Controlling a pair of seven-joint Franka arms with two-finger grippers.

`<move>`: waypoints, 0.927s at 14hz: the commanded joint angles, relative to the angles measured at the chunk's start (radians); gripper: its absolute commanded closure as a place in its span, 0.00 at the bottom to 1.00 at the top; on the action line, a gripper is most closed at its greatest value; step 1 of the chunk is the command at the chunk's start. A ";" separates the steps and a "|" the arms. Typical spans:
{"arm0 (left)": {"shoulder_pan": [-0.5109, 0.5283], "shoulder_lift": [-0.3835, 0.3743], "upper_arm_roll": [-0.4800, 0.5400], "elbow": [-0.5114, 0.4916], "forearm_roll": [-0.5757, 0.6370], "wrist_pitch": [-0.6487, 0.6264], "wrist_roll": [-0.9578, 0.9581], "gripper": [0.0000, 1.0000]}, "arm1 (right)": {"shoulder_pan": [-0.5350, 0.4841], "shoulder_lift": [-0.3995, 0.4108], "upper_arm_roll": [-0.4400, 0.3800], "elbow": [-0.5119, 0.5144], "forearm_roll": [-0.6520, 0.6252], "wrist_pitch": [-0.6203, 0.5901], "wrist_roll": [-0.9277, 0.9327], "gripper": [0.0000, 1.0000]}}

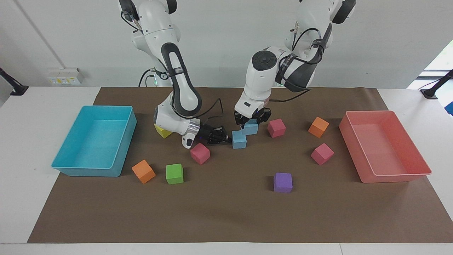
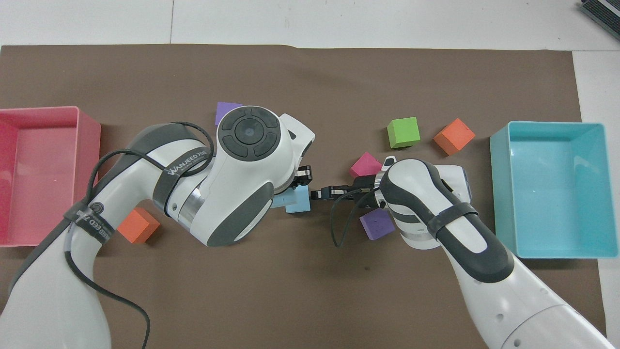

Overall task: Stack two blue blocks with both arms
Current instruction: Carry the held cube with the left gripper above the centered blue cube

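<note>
One blue block [image 1: 251, 128] is gripped aloft by the left gripper [image 1: 252, 119]; the right gripper [image 1: 220, 136], clenched empty, is laid low beside the other blue block [image 1: 239, 139].

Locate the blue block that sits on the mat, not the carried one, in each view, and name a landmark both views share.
Facing view: the resting blue block sits mid-mat, at the tip of the shut right gripper, with the carried blue block just above it.
Overhead view: the resting blue block shows at centre, partly covered by the left arm.
Shared landmark: the green cube beside an orange cube.
</note>
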 commanded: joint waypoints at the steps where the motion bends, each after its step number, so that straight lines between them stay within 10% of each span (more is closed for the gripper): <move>1: -0.020 0.019 0.007 -0.019 0.000 0.050 -0.033 1.00 | -0.007 -0.023 0.005 -0.028 0.036 -0.015 -0.040 1.00; 13: -0.048 0.058 0.007 -0.036 0.047 0.098 -0.102 1.00 | -0.007 -0.025 0.005 -0.031 0.041 -0.013 -0.038 1.00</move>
